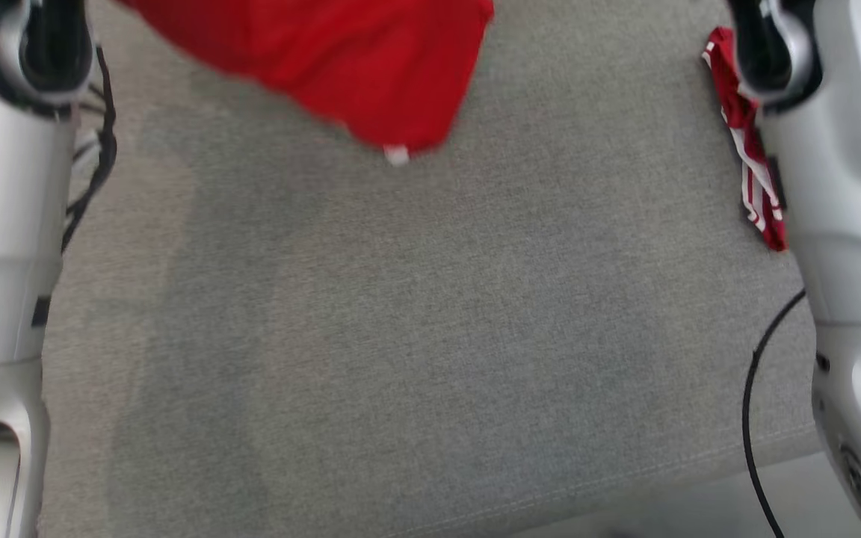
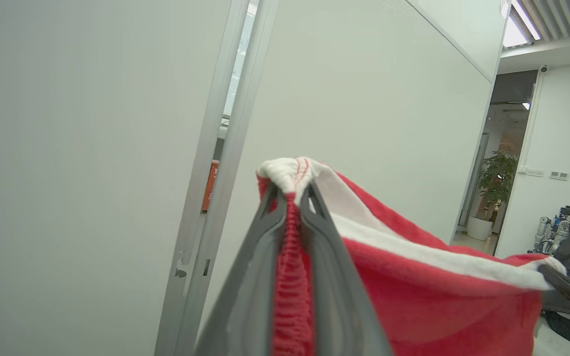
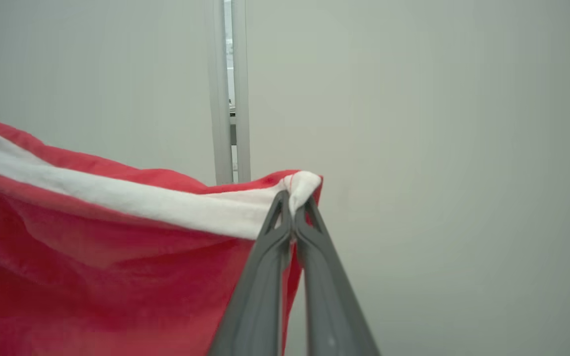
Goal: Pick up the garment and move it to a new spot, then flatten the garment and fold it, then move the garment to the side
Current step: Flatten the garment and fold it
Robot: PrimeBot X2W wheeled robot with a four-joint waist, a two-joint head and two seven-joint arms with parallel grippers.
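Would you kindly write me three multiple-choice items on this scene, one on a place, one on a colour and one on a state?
1. Where does the striped cloth lie on the grey surface?
A. beside the left arm
B. beside the right arm
C. at the near edge

2. What colour is the band along the held edge of the red garment?
A. black
B. yellow
C. white

3. How do the left end effector and the right end effector stand?
A. both shut on the red garment
B. both open
C. one open, one shut

Answers: 1 B, the head view shows it against the right arm; 2 C, both wrist views show a white band; 3 A, each pinches the banded edge between its fingers.
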